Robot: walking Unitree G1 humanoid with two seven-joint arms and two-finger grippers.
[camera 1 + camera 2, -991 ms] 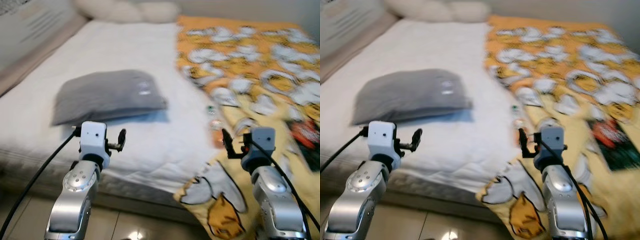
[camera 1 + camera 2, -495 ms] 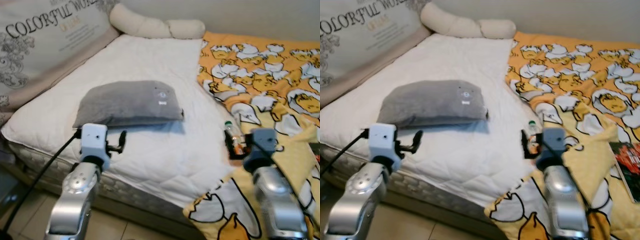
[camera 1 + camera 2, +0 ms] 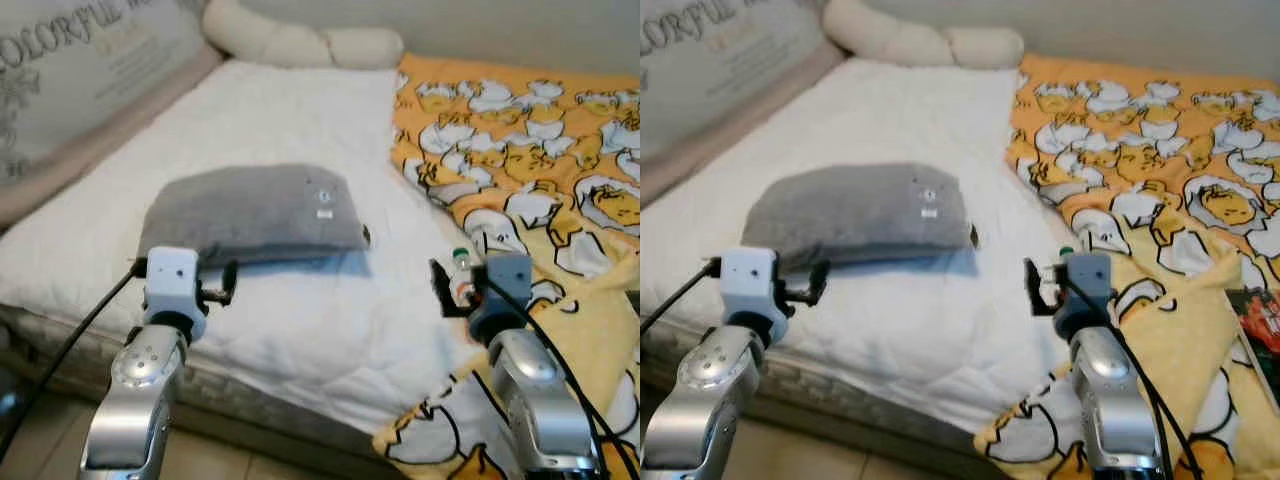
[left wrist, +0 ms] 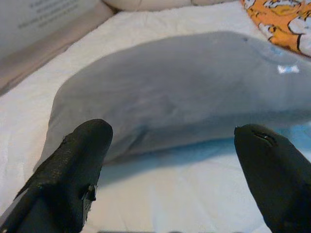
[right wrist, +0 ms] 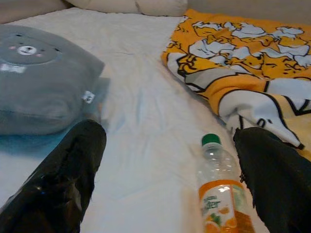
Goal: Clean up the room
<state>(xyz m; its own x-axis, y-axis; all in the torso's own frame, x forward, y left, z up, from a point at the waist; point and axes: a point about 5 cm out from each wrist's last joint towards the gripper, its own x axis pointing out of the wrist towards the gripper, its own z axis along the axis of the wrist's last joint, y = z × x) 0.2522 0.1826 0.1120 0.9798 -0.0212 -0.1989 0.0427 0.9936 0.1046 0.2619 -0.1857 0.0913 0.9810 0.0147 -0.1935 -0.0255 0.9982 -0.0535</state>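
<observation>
A grey pillow (image 3: 255, 210) with a small bear face lies in the middle of the white bed (image 3: 300, 110). A clear plastic bottle (image 5: 221, 199) with an orange label and green cap lies on the sheet at the edge of the yellow duck-print blanket (image 3: 530, 130). My left gripper (image 4: 175, 160) is open, held just short of the pillow's near side. My right gripper (image 5: 170, 179) is open too, raised in front of the bottle (image 3: 460, 265) without touching it.
A long cream bolster (image 3: 300, 42) lies at the head of the bed, beside a printed cushion (image 3: 70, 70) along the left side. A red and black book (image 3: 1262, 318) rests on the blanket at the far right. The mattress edge (image 3: 250, 405) runs just before my arms.
The whole picture has shifted with my head's motion and gone from blurred to clearer. Both arms stay raised before the bed with open fingers; nothing on the bed has moved.
</observation>
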